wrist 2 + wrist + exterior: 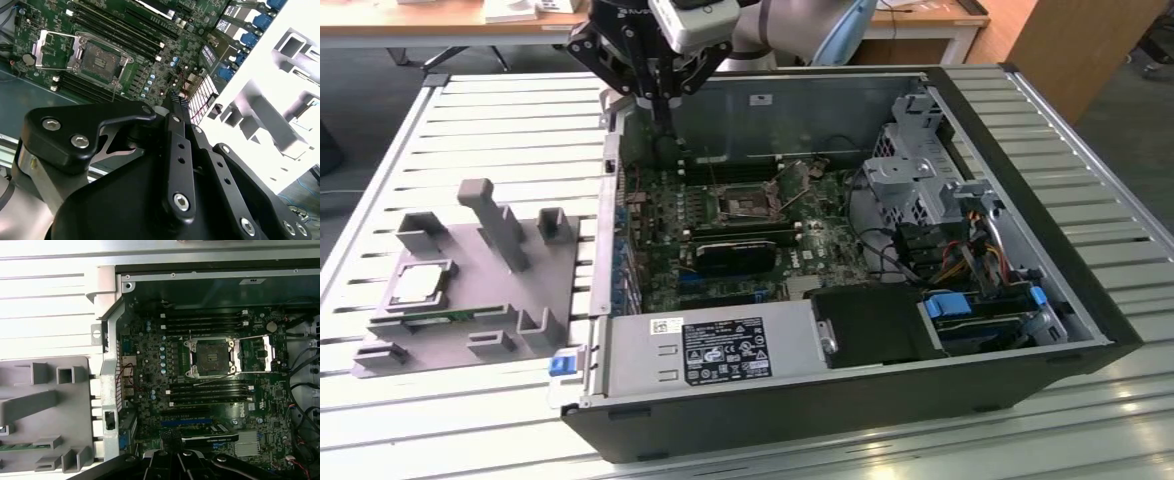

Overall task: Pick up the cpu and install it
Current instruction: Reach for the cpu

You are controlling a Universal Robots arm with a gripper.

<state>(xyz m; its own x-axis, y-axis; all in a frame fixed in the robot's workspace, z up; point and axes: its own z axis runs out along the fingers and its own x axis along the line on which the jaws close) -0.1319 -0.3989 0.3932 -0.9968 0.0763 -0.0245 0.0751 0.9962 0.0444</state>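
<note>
Open computer case point(854, 410) lies on its side on a slatted metal table point(494, 120). Inside it: green motherboard point(720, 195) on the floor, power supply point(707, 350) along the near wall, drive cage point(914, 150) toward the exterior view's right. Grey fixture tray point(494, 225) sits just outside the case, on the exterior view's left.

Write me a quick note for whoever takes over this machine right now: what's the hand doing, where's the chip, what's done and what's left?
The hand hovers above the open computer case, over the motherboard edge nearest the grey holder. The cpu is not in it.
The cpu lies flat on the grey holder, outside the case, at the exterior view's left.
The socket on the motherboard is open and empty.
Done: nothing yet with the cpu.
Left: both the pickup and the install.
</note>
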